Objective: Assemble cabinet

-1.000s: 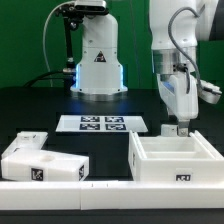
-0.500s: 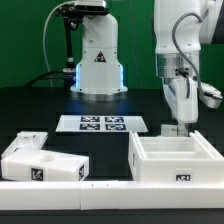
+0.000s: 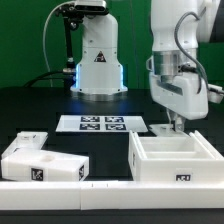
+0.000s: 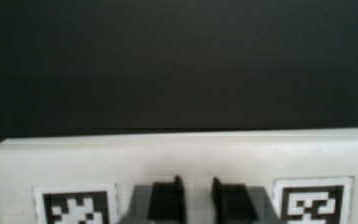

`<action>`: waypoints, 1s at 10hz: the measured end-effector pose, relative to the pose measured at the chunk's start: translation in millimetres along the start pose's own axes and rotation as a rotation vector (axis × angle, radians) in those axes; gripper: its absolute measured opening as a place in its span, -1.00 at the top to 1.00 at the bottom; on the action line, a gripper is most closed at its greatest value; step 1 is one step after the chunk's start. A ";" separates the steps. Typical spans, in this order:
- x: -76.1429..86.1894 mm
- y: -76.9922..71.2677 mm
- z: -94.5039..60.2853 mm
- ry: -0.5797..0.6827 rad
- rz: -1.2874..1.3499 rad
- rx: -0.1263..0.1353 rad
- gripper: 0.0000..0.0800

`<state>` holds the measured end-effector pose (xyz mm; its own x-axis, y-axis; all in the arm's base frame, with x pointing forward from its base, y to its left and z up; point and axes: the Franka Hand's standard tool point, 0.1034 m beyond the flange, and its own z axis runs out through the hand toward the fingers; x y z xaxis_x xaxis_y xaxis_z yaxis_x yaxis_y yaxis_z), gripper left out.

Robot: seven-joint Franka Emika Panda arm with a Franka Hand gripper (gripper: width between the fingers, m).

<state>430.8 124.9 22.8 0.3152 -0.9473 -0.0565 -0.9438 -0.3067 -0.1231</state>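
Robotics lab: tagged marker board [image 3: 101,124], black table [image 3: 30,108], blue-lit robot base [image 3: 98,62].

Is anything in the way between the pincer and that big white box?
Nothing visible does. The pincer is down at a flat white panel just behind the cabinet box, nearly shut, and the wrist view shows that panel's tagged edge between the fingers. The loose white blocks lie off to the exterior view's left.

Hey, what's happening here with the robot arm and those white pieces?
The arm's gripper is down at a flat white panel just behind the big white cabinet box, jaws nearly closed; whether they actually pinch the panel is unclear. The other cabinet pieces lie loose at the exterior view's left.
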 end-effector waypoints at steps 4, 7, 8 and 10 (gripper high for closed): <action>6.6 -1.9 -14.7 -0.012 -0.398 0.012 0.84; 8.6 -4.0 -16.1 -0.012 -0.723 0.003 0.84; 14.7 -6.1 -21.9 -0.026 -0.865 -0.002 0.84; 18.0 -11.1 -29.3 -0.019 -1.155 -0.001 0.84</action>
<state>444.0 108.6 52.2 0.9922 -0.1008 0.0738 -0.0923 -0.9896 -0.1105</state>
